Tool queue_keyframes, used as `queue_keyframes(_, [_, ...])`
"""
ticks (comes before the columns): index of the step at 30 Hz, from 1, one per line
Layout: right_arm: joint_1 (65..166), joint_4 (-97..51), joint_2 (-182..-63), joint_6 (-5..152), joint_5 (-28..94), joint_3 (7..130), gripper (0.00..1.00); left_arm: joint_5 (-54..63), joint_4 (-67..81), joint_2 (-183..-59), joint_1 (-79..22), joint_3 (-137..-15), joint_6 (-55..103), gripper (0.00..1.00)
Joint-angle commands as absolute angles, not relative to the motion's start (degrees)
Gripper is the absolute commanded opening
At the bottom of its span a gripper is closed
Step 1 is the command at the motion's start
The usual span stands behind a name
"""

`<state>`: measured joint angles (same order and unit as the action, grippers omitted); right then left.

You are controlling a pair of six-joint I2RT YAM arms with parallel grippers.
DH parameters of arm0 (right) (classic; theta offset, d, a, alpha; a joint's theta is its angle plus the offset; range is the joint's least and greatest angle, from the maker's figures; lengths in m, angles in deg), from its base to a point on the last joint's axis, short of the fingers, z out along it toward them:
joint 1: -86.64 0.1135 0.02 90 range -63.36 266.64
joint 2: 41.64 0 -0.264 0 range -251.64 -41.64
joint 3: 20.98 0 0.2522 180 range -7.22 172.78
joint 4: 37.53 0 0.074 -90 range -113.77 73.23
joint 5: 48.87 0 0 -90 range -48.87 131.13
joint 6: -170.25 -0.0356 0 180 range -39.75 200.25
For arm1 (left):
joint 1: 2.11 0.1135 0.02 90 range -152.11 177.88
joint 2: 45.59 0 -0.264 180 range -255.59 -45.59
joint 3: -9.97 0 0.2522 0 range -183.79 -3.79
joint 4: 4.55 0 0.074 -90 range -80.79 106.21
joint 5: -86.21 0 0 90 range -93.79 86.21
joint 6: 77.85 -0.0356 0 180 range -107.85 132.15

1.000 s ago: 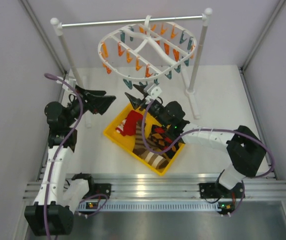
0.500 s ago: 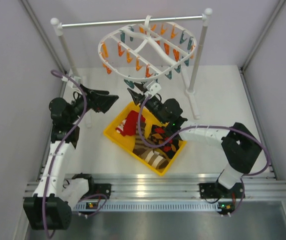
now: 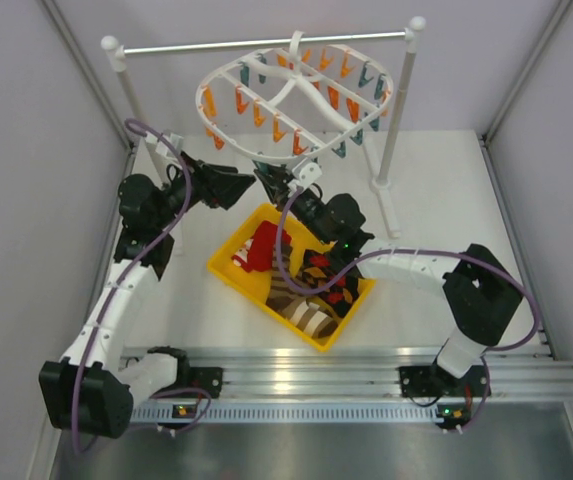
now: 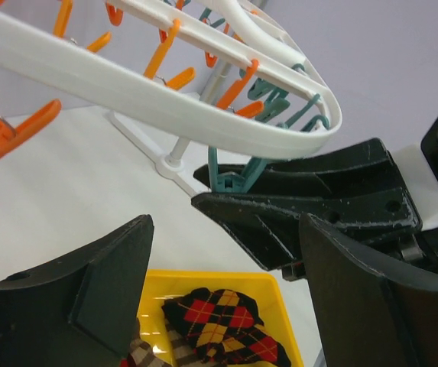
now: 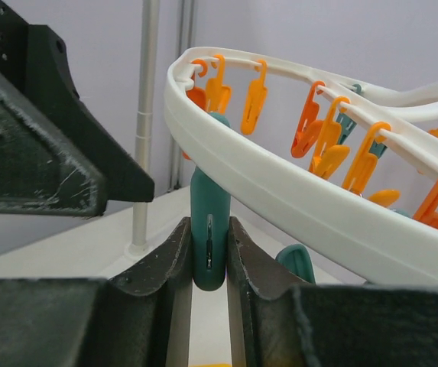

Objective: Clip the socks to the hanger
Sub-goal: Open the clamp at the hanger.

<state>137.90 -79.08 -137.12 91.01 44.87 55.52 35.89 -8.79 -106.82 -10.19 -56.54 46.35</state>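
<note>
Both the left arm [image 3: 116,300] and the right arm [image 3: 411,270] are built of white tubular links joined by chunky black joint housings, each trailed by a looping purple cable [image 3: 138,126]. Their bases [image 3: 434,383] are black blocks showing small green and orange lights. The left gripper [image 4: 226,229] and right gripper [image 5: 209,245] carry matte black, wedge-shaped fingers [image 4: 111,283], scuffed with pale specks.

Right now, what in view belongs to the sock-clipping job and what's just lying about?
Job:
red socks, in the yellow bin
hanger
teal clip, pinched by the right gripper
left gripper, open nearby

Lying about:
striped sock
argyle sock
rail stand, which holds the hanger
</note>
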Motion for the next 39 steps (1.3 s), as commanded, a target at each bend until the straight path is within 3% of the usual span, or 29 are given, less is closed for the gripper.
queue_keyframes(1, [138.3,-83.2,-137.1,91.2,43.0,58.0,0.16,33.7,-12.2,-108.5,-11.4,-61.4,44.1,0.82])
queue_keyframes(11, [138.7,-83.6,-136.6,91.8,42.4,57.4,0.0,35.0,-17.0,-112.7,-13.0,-62.8,43.7,0.8])
queue_keyframes(20, [139.1,-83.9,-136.0,91.8,41.4,57.0,0.0,35.4,-23.9,-113.6,-14.4,-59.9,43.5,0.78])
queue_keyframes(30, [139.8,-83.4,-136.1,92.1,41.5,57.8,0.0,33.1,-20.6,-114.2,-15.7,-59.8,42.8,0.72])
queue_keyframes(34, [140.0,-83.2,-135.7,91.8,41.6,57.7,0.0,32.6,-20.2,-114.3,-15.7,-59.5,42.6,0.64])
queue_keyframes(39, [140.0,-82.8,-135.4,91.5,41.7,57.8,0.0,33.0,-18.6,-114.3,-15.8,-59.3,40.6,0.65])
